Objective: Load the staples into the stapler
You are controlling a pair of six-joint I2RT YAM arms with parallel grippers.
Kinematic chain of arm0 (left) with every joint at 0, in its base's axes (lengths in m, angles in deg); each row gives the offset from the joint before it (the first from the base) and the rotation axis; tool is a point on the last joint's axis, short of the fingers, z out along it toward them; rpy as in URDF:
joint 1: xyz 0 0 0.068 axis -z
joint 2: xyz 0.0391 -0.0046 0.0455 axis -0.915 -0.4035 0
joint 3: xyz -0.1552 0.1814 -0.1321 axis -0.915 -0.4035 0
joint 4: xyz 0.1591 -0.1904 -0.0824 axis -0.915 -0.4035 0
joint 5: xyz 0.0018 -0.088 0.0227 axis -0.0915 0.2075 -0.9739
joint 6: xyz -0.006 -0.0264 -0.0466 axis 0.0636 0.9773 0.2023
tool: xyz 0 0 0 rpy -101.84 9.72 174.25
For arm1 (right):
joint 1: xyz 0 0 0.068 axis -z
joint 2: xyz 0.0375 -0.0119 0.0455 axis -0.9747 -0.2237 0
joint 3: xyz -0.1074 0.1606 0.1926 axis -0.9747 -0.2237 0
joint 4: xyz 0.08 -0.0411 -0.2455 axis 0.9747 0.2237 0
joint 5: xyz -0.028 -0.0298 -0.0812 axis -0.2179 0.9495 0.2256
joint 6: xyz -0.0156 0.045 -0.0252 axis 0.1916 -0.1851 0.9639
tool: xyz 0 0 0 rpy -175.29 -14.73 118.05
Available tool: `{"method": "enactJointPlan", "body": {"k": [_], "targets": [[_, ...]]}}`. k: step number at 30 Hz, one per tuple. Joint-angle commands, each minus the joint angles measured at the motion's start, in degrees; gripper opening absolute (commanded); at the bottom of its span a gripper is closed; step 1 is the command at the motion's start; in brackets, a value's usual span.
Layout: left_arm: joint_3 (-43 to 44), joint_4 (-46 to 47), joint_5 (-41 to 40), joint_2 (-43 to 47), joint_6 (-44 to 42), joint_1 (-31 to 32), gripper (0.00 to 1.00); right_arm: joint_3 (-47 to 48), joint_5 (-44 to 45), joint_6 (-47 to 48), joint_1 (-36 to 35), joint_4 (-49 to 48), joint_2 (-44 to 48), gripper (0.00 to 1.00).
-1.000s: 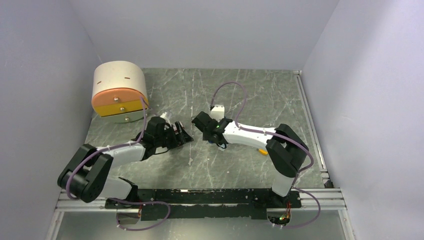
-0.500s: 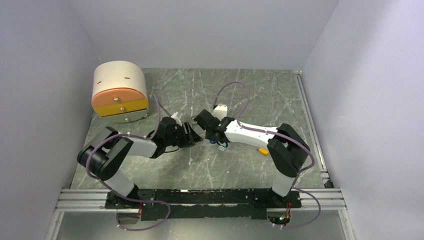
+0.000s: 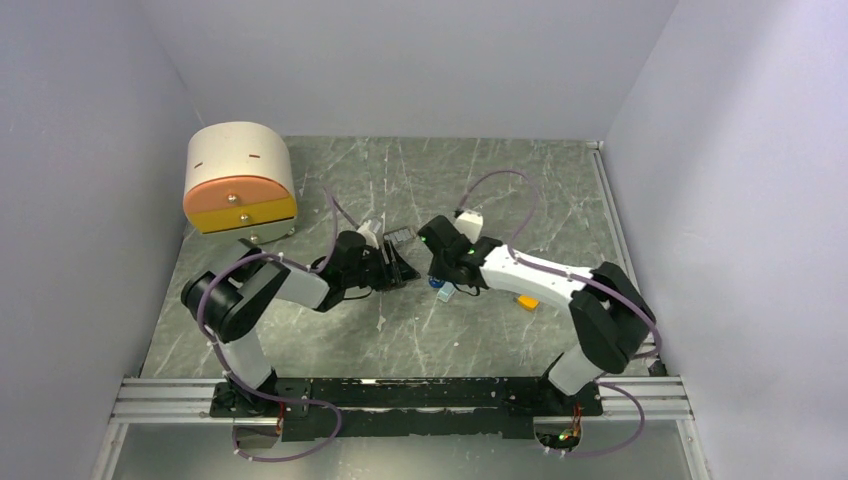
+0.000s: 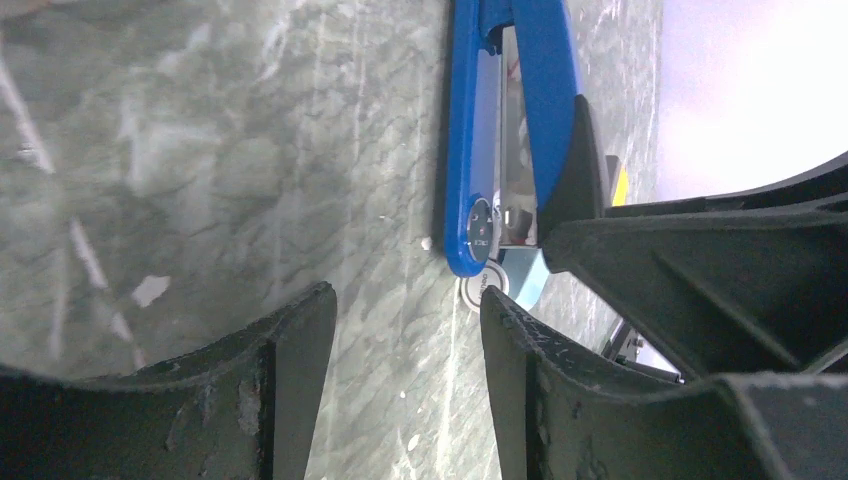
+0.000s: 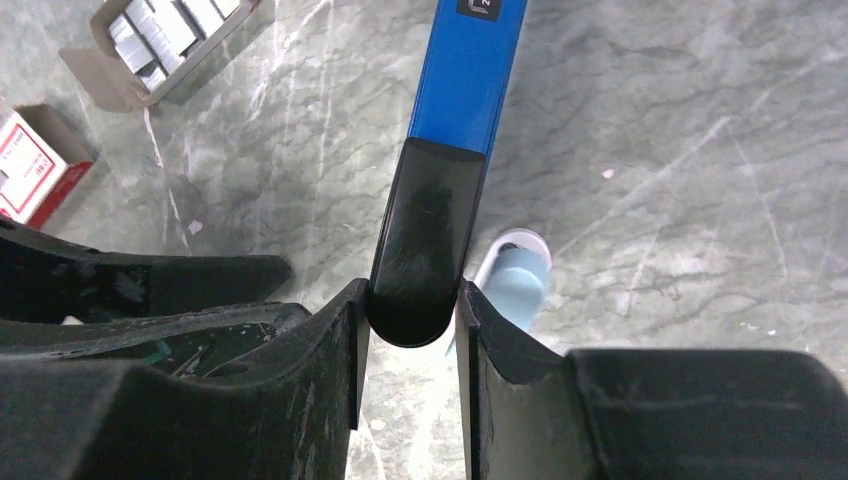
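One stapler lies on the table, well off every edge, black end pinched in your right gripper, left gripper gaping empty beside it; you're likely at opening it, so next brace the base and hinge the top up.

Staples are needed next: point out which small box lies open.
The brown cardboard tray, its grey staples exposed in rows; the red-and-white box beside it shows only its printed outside.
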Motion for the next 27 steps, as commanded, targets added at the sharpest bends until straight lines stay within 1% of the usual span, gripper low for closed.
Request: {"method": "enactJointPlan", "body": {"k": [1, 4, 11, 13, 15, 17, 23, 27], "targets": [[1.9, 2.8, 1.8, -2.9, -0.3, 2.0, 0.58, -3.6, -4.2, -3.7, 3.3, -4.7, 5.7, 0.19], [3.0, 2.9, 1.4, -4.0, -0.8, 3.1, 0.56, -5.6, -7.3, -4.3, 4.9, -6.8, 7.1, 0.18], [4.0, 4.6, 1.9, -5.2, -0.6, 4.0, 0.56, -8.8, -12.7, -5.4, 7.0, -11.8, 7.9, 0.16], [4.4, 4.3, 1.9, -5.8, -0.7, 4.3, 0.54, -9.3, -13.9, -5.6, 7.3, -12.7, 8.0, 0.15], [4.4, 4.7, 1.9, -6.3, -0.7, 4.5, 0.48, -9.6, -14.5, -5.9, 7.6, -13.3, 8.4, 0.15], [4.3, 5.1, 1.7, -6.8, -0.6, 4.7, 0.46, -9.7, -15.2, -5.9, 7.9, -13.8, 8.9, 0.14], [4.9, 6.6, 1.5, -8.1, -0.7, 4.7, 0.48, -9.7, -16.9, -6.0, 8.8, -13.4, 10.1, 0.12], [6.0, 5.0, 0.2, -8.4, -2.1, 4.8, 0.49, -9.6, -17.9, -5.6, 9.1, -12.7, 10.7, 0.11]]}}
